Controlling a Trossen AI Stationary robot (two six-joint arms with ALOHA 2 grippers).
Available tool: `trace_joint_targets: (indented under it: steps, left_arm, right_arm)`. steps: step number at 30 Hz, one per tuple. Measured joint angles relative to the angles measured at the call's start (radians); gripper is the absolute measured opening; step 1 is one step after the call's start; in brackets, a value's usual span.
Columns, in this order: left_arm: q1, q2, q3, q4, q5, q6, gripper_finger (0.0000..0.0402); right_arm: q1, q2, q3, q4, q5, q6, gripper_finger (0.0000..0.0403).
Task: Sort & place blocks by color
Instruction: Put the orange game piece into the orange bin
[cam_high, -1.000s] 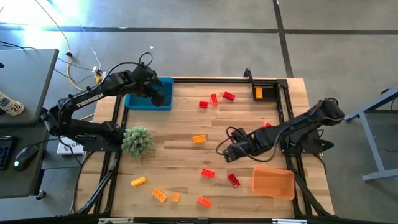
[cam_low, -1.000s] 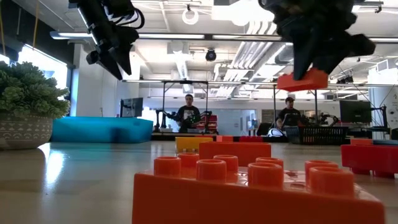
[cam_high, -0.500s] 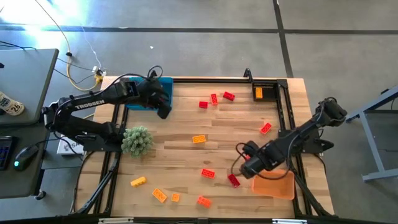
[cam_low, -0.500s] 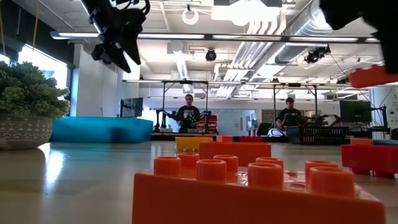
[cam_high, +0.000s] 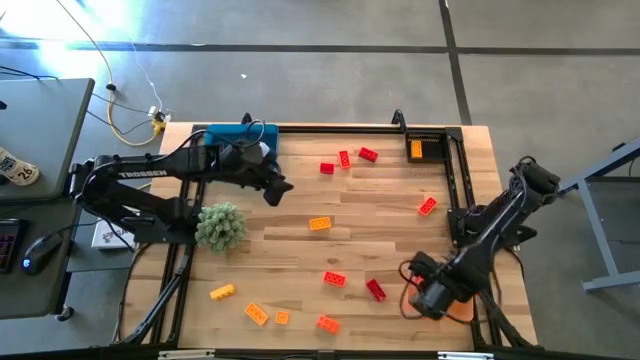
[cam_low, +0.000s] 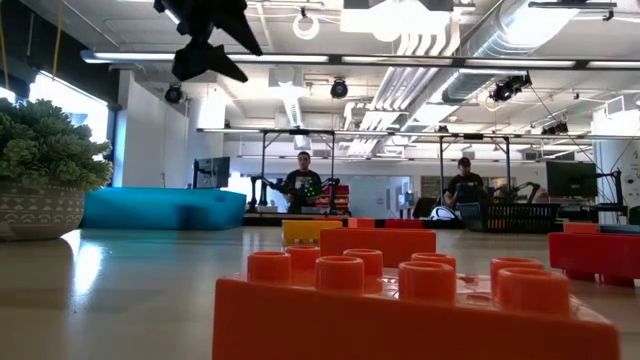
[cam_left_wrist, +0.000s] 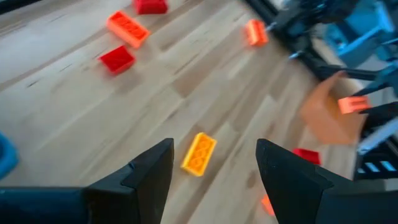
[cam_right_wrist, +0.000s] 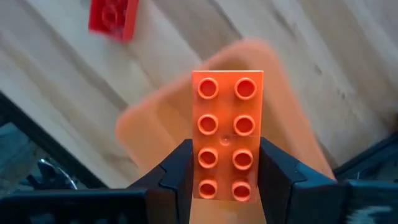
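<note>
Red, orange and yellow studded bricks lie flat across the wooden table; one orange brick (cam_high: 320, 223) lies mid-table. My left gripper (cam_high: 278, 188) hangs open above the table, right of the blue tray (cam_high: 216, 133). Its wrist view shows that orange brick (cam_left_wrist: 199, 153) on the table beyond the open fingers (cam_left_wrist: 214, 149). My right gripper (cam_high: 430, 295) is shut on an orange eight-stud brick (cam_right_wrist: 225, 130) above the orange tray (cam_right_wrist: 292, 143), which the arm mostly hides in the high view. My right gripper pinches the orange brick between its two fingers, one on each long side near one end (cam_right_wrist: 202, 165). The fingers lie across the brick. It is lifted clear, studs facing the wrist camera, over the orange tray.
A green spiky plant (cam_high: 221, 224) in a pot stands at the left edge. Three red bricks (cam_high: 344, 158) lie at the far middle, an orange one (cam_high: 428, 206) at the right, and several more (cam_high: 327, 323) by the near edge. A red brick (cam_high: 376, 290) lies left of the orange tray.
My right gripper has carried the orange brick from mid-table toward the near right corner, ending over the orange tray. My left gripper has moved from above the blue tray toward the table's middle, rightward and nearer.
</note>
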Motion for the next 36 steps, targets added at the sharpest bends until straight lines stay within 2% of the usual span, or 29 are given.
trace_joint_targets:
  steps: [6,12,19,29,36]
  left_arm:
    - [-0.052,0.000,0.000,0.096,-0.006,0.000,0.0216]
    - [-0.086,0.000,0.000,0.133,-0.008,-0.035,0.0216]
    - [-0.138,0.045,0.000,0.137,-0.009,-0.048,0.0216]
    - [-0.243,0.212,0.000,0.156,-0.008,-0.102,0.0216]
    - [-0.292,0.314,0.000,0.192,-0.009,-0.105,0.0216]
  right_arm:
    - [0.115,0.000,-0.035,0.029,0.065,0.111,0.0111]
    - [0.175,0.000,-0.101,0.105,0.066,0.184,0.0111]
    - [0.179,0.000,-0.178,0.166,0.044,0.184,0.0111]
    - [0.169,0.000,-0.258,0.263,-0.030,0.185,0.0122]
    - [0.165,0.000,-0.265,0.312,-0.035,0.184,0.0128]
